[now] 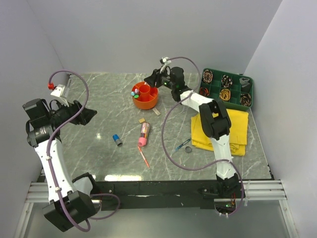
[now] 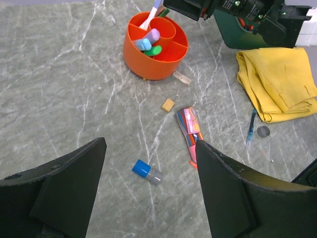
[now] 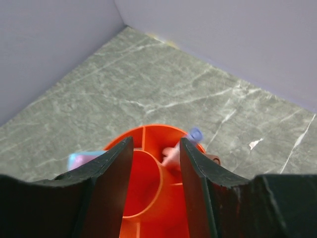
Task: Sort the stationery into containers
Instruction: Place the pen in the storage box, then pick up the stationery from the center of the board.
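The round orange organiser (image 1: 145, 96) stands at the table's back centre, with several coloured caps in its ring compartments. My right gripper (image 3: 156, 148) hovers right above it, open. A blurred pale pen with a blue cap (image 3: 174, 152) leans in a ring compartment beside the right finger. My left gripper (image 2: 151, 148) hangs open and empty over the left side. Below it lies a blue-capped piece (image 2: 147, 171). On the marble lie a pink tube (image 1: 144, 133), a red pen (image 1: 144, 157), a blue pen (image 1: 182, 146), a dark disc (image 1: 188, 148) and a small eraser (image 1: 142, 120). The green tray (image 1: 237, 78) sits back right.
A folded yellow cloth (image 1: 220, 126) lies in front of the green tray, whose cells hold dark coiled items. Grey walls close in the table at the back and on both sides. The right arm's cable loops over the table's middle right.
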Available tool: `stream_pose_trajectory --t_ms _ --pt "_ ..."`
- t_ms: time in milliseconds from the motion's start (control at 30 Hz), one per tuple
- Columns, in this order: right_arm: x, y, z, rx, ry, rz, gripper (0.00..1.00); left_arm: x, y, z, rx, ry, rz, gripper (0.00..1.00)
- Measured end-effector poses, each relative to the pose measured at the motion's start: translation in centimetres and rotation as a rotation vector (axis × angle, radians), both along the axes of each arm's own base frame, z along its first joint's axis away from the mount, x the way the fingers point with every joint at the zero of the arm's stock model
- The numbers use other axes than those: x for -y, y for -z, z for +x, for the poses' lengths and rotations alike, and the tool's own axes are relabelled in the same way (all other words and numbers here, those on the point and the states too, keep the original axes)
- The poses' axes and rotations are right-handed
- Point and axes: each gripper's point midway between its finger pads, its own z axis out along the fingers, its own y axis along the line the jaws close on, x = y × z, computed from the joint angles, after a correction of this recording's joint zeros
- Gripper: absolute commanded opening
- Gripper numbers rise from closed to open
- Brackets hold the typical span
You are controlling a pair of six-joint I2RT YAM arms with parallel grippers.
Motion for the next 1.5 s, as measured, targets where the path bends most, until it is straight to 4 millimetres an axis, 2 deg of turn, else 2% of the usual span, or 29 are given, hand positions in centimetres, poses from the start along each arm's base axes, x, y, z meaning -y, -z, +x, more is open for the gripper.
stream_pose_trajectory --t_ms 267,400,567,700,900,967,1100,1200,1300,1333,1500 --pt "1.6 -5.9 -2.6 0.054 0.003 0.023 0.52 0.3 -0.8 -0.5 0.039 0.007 0.017 0.81" --pt "3.1 -8.6 -5.7 0.071 -0.023 0.002 0.52 0.3 -0.4 -0.6 0.020 -0.006 0.018 0.82" --pt "4.7 -9.4 -10.3 0.047 -0.092 -0.086 0.53 0.5 0.3 -0.6 -0.024 -0.028 0.020 0.80" --pt "6.1 -8.1 -13.2 -0.017 -0.118 -0.174 0.53 0.7 1.6 -0.4 -0.077 -0.062 0.024 0.80" --pt "8.8 -2.4 -19.5 -0.155 -0.175 -0.319 0.51 0.7 4.4 -0.6 -0.174 -0.113 0.046 0.81" --pt "9.1 -1.5 -21.4 -0.153 -0.215 -0.373 0.52 1.3 4.8 -0.7 -0.191 -0.098 0.057 0.82" --pt "7.9 -1.7 -25.5 -0.056 -0.396 -0.483 0.55 1.9 5.9 -0.8 -0.243 -0.081 0.073 0.86" --pt "6.3 -2.3 -28.2 0.116 -0.587 -0.614 0.59 1.5 6.5 -0.3 -0.268 -0.093 0.078 0.86" --pt "4.7 -2.5 -30.0 0.311 -0.740 -0.717 0.62 1.3 6.8 0.5 -0.280 -0.100 0.066 0.86" --pt "4.2 -2.1 -30.5 0.372 -0.792 -0.754 0.68 1.2 6.9 0.8 -0.283 -0.102 0.059 0.86" --pt "1.4 2.1 -32.5 0.581 -1.029 -0.930 0.72 0.4 5.5 1.9 -0.273 -0.137 0.025 0.87"
